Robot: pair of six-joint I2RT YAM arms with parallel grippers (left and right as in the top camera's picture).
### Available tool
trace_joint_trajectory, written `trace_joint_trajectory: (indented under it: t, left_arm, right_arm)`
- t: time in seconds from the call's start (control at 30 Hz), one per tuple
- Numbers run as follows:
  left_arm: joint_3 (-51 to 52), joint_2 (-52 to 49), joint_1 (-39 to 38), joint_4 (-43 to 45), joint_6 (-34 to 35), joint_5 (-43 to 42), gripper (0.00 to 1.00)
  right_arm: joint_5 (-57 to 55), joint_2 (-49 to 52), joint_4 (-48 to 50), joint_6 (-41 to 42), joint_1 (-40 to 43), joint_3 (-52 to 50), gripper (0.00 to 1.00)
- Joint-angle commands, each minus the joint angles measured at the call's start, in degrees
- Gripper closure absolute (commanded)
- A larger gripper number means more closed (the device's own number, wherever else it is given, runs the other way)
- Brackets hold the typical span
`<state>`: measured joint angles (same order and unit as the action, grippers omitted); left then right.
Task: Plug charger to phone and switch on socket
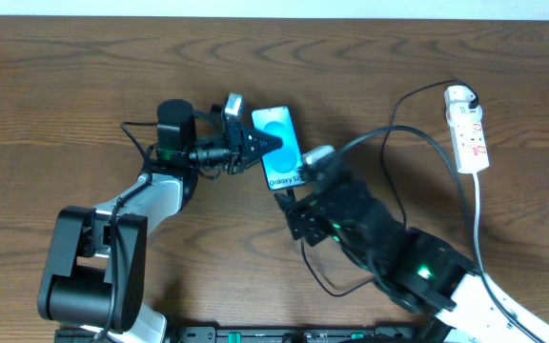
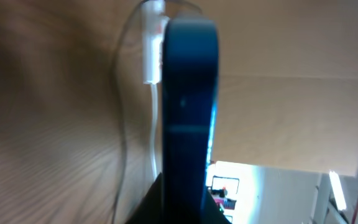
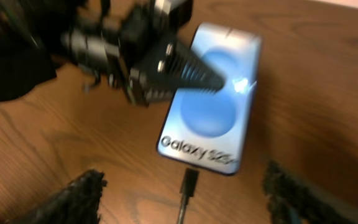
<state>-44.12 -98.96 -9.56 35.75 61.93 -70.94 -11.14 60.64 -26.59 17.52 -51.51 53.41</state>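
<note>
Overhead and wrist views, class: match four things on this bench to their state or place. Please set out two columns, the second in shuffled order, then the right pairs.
Column one:
1. phone
2. left gripper
3. right gripper
4. socket

Column two:
A. white, at the far right of the overhead view
B. open, fingers wide apart
C. shut on the phone
D. blue screen facing up

Pairs: 1-D, 2-C, 3-B, 4-A
</note>
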Motion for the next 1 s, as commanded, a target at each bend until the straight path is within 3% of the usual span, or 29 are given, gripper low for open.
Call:
trace_joint_trajectory:
  t: [0.0, 0.27, 0.5, 0.67, 0.83, 0.97]
  left_arm:
    - [-0.35, 0.57, -0.17, -5.11, -9.88, 5.05, 0.93]
    - [-1.46, 0.11, -6.99, -5.73, -12.87, 17.51, 0.93]
    - [-14.01, -9.9, -11.63, -7.56, -14.16, 15.82, 0.93]
    - [-31.21, -24.55, -12.76, -20.65, -18.75, 5.25, 0.93]
    - [-33.48, -29.66, -12.31, -27.71, -21.38, 5.46, 0.93]
    - [-33.48, -29.77, -12.33, -35.39, -27.71, 9.09, 0.92]
  right_arm:
    - [-0.98, -3.85, -1.01, 0.0, 2.47, 1.25, 0.15]
    - [-0.94, -7.52, -2.4, 0.5, 11.61, 1.25, 0.04]
    - [-0.92, -7.56, -5.46, 1.31, 12.96, 1.25, 0.01]
    - [-0.98, -7.56, -8.24, 1.29, 12.96, 1.25, 0.01]
    - [-2.58, -7.56, -8.96, 1.31, 12.96, 1.25, 0.01]
    - [-2.91, -7.5, -8.22, 1.33, 12.96, 1.25, 0.01]
